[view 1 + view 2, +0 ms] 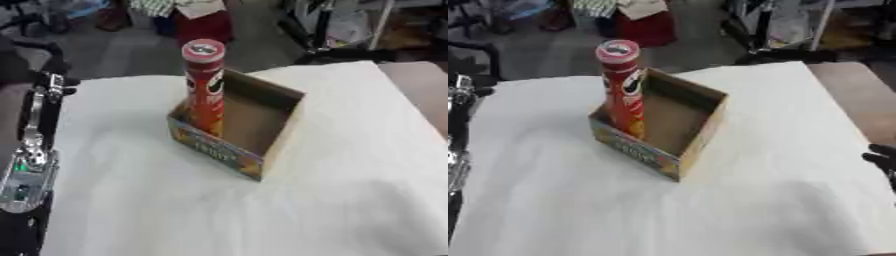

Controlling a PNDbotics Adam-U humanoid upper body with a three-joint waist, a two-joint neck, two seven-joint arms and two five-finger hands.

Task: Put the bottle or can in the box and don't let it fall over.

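Left arm (31, 150) at table's (350, 165) left edge, hand in view, right hand (883, 160) grip unclear

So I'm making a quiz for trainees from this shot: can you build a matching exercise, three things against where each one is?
Things:
1. tall red snack can
2. open cardboard box
3. right hand

Places:
A. on the white cloth, near the middle
B. at the right edge of the right eye view
C. upright inside the box, at its left end

Pairs: 1-C, 2-A, 3-B
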